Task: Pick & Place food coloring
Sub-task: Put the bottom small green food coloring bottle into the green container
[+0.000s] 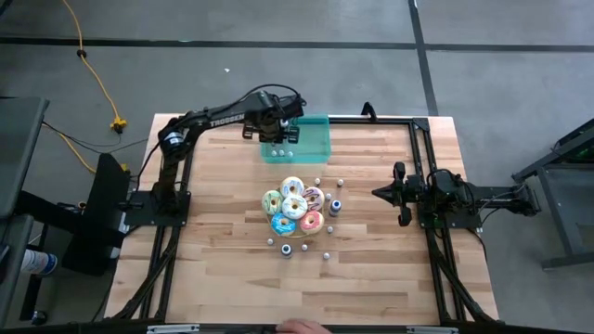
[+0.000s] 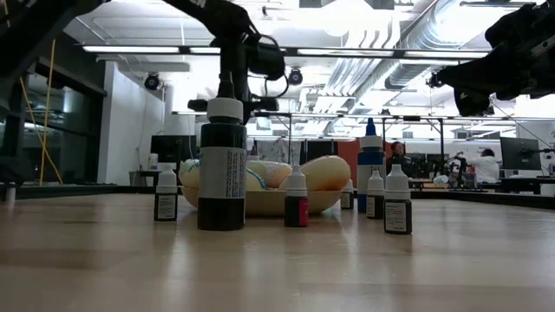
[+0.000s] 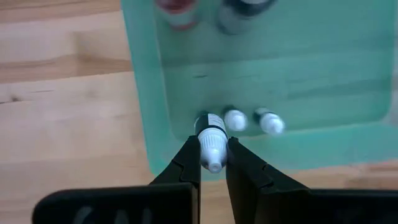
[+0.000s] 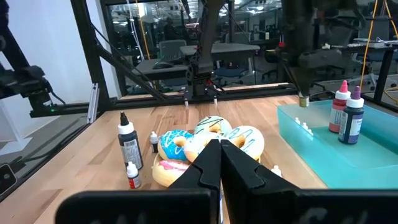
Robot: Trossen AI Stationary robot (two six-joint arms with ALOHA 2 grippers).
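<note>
My left gripper (image 3: pixel 213 142) hangs over a corner of the teal tray (image 1: pixel 314 124) at the table's far edge, shut on a tiny dark food coloring bottle with a white cap. Three more tiny bottles (image 3: pixel 235 119) sit on the tray floor right below it, and two taller ones, red (image 4: pixel 340 107) and dark blue, stand farther in. Several other small bottles (image 1: pixel 336 206) stand on the wood around the pile of frosted donuts (image 1: pixel 295 206). My right gripper (image 4: pixel 219 144) is shut on nothing and waits at the table's right side (image 1: pixel 375 193). My left gripper pinches the tiny bottle between its two fingers by the white cap (image 3: pixel 212 149). The fingers come from above, pointing down. The bottle's dark labelled body (image 3: pixel 209 123) hangs below them, upright, lifted clear above the tray's floor.
A tall dark bottle (image 2: pixel 221 165) stands nearest the table's front edge, ahead of the donut plate. A black metal frame (image 1: pixel 422 148) runs along the table's sides. Bare wood lies left of the donuts. People show in the room behind.
</note>
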